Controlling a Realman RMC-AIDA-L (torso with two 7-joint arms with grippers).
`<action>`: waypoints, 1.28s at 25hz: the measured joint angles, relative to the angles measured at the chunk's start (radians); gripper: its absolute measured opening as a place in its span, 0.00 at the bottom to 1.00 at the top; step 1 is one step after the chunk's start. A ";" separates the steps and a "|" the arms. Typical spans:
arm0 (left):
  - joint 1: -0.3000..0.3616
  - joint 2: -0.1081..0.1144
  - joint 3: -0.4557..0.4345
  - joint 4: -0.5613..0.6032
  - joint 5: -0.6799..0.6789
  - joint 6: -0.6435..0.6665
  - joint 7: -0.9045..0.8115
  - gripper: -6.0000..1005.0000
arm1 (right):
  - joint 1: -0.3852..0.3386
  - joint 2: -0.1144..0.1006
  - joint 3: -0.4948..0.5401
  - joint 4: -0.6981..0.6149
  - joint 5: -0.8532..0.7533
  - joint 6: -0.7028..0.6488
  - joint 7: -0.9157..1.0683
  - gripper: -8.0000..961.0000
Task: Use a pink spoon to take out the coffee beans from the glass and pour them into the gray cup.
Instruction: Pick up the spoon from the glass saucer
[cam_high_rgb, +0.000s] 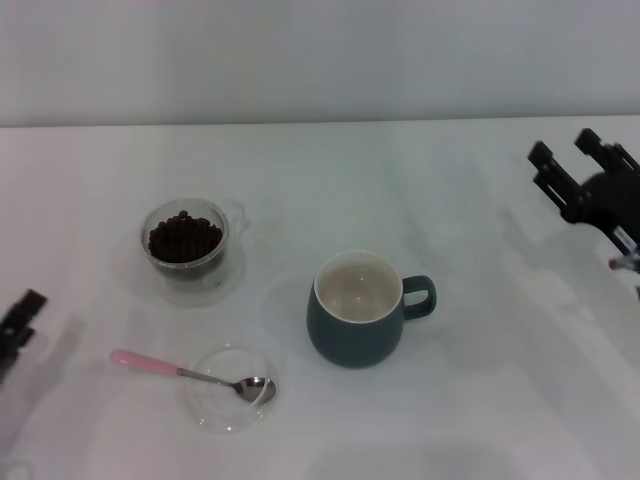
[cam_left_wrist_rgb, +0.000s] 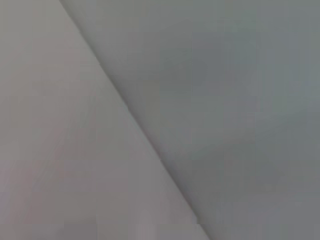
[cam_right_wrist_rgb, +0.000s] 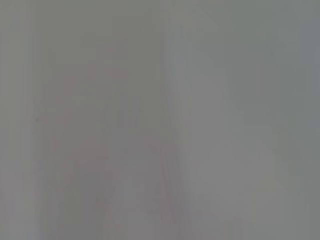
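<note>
Two claws sit at the desk's (cam_high_rgb: 480, 190) edges, well apart from everything: the left claw (cam_high_rgb: 20, 318) low at the left, the right claw (cam_high_rgb: 580, 170) far right, prongs spread and empty. Whether the left is open I cannot tell. The spoon (cam_high_rgb: 190, 374) lies with its bowl in a dish (cam_high_rgb: 215, 405), in front of the glass (cam_high_rgb: 186, 243) of beans (cam_high_rgb: 184, 238), left of the cup (cam_high_rgb: 362, 308).
</note>
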 joint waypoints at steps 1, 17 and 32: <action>-0.002 0.000 0.000 -0.008 0.009 0.000 0.004 0.78 | 0.015 0.000 0.002 0.000 0.004 0.014 0.000 0.74; -0.044 -0.009 0.000 -0.202 0.065 0.026 0.274 0.78 | 0.083 -0.004 0.090 -0.026 0.024 0.114 -0.001 0.74; -0.042 -0.012 -0.007 -0.258 0.081 0.069 0.333 0.78 | 0.106 -0.007 0.086 -0.054 0.024 0.115 -0.002 0.74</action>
